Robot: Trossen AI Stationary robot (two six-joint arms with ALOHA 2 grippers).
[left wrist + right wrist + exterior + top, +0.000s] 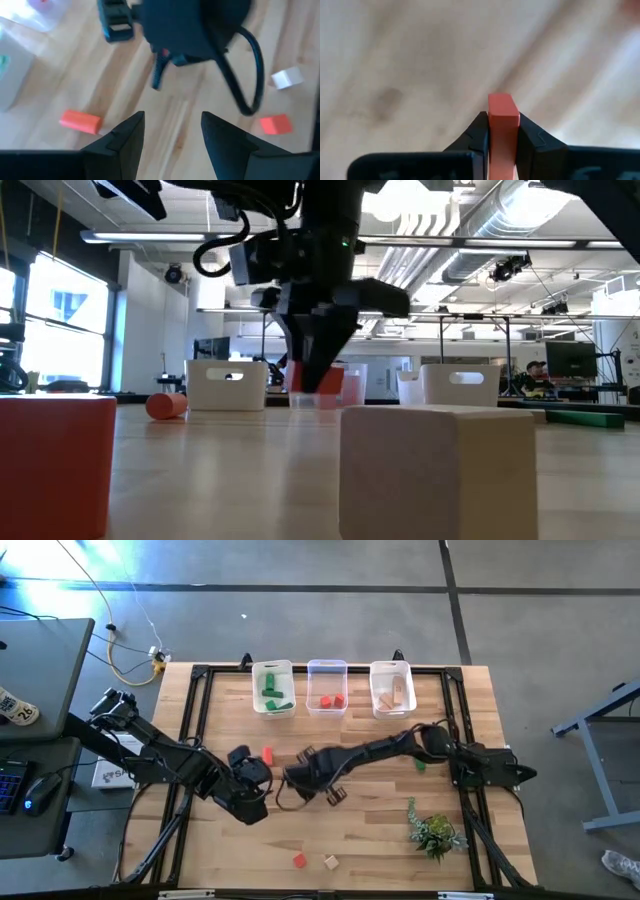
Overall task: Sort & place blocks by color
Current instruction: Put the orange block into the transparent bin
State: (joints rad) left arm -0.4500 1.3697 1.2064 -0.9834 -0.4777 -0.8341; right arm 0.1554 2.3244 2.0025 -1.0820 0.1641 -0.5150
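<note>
Bright daylight, blurred wrist views

The table (350, 830) is pale wood, smooth, with fine lines. The red block (501, 127) at its middle looks matt and painted. At twelve o'clock, the middle bin (327, 686) is clear plastic.

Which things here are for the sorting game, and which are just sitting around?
For the job:
- red block, pinched in the right gripper
- red bar on the table
- red cube and tan cube near the front edge
- green block
- three bins: green, red, tan
- left gripper, open

Just lying about:
- leafy plant
- keyboard and mouse off the table
</note>
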